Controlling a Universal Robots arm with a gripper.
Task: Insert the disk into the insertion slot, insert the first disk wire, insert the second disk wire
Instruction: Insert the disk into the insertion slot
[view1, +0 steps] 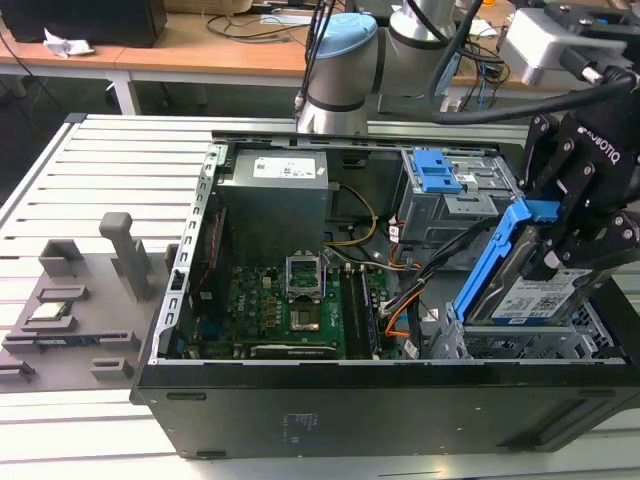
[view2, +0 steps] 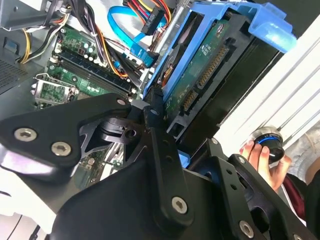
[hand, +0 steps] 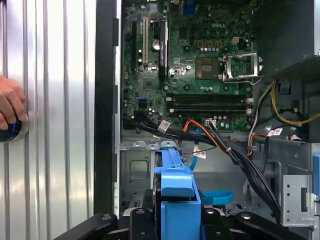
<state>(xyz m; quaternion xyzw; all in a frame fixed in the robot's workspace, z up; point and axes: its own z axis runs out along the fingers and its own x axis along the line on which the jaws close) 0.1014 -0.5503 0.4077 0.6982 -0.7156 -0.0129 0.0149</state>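
Blue-framed disk (view1: 528, 298) stood tilted at exterior view's right end of open computer case (view1: 350, 400), lower edge at insertion slot (view1: 545, 348). We could not tell whether it was seated. Claw (view1: 570, 258) was clamped on disk's sides. First disk wire (view2: 141, 7) and looped second disk wire (view2: 119, 29) hung just beside disk. Person's hand (hand: 9, 106) rested on ribbed counter (hand: 55, 125).

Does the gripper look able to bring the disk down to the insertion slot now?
Probably yes. The gripper holds the disk tilted just above the insertion slot, and I see nothing between them; the wires lie beside it.
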